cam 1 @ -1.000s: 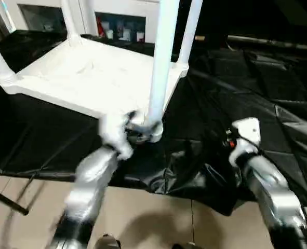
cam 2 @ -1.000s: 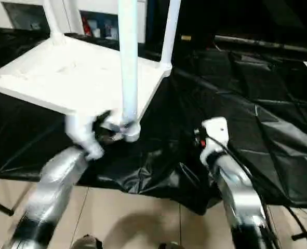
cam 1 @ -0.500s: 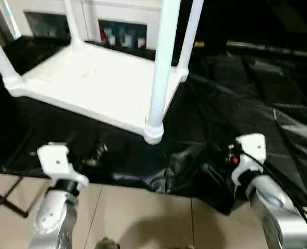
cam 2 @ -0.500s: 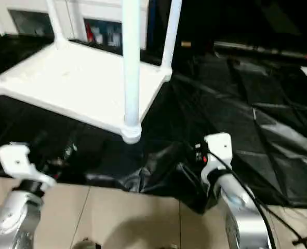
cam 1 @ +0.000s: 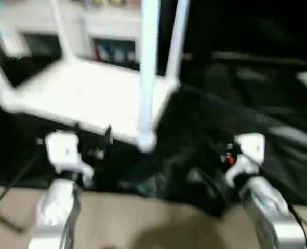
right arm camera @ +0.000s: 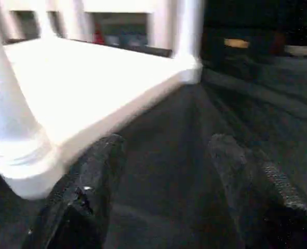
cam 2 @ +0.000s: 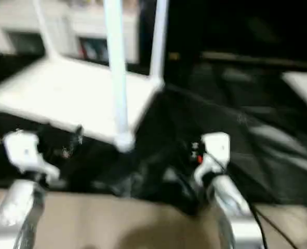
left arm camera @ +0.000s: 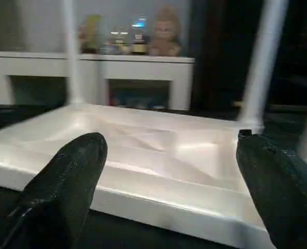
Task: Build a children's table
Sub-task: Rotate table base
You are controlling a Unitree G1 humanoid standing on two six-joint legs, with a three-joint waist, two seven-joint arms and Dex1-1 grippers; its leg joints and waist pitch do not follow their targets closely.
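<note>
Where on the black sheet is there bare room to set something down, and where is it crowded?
Free: the black plastic sheet right of the upturned white plastic table top, beyond the right gripper. Crowded: the sheet's crumpled near edge by the nearest white tube leg, between both grippers, left gripper included.

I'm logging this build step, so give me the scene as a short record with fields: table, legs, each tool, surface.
table: white top lying upside down
legs: four standing upright in the corner sockets; nearest leg
left tool: open, empty, short of the top's near edge
right tool: open, empty, beside the near corner
surface: black sheet
</note>
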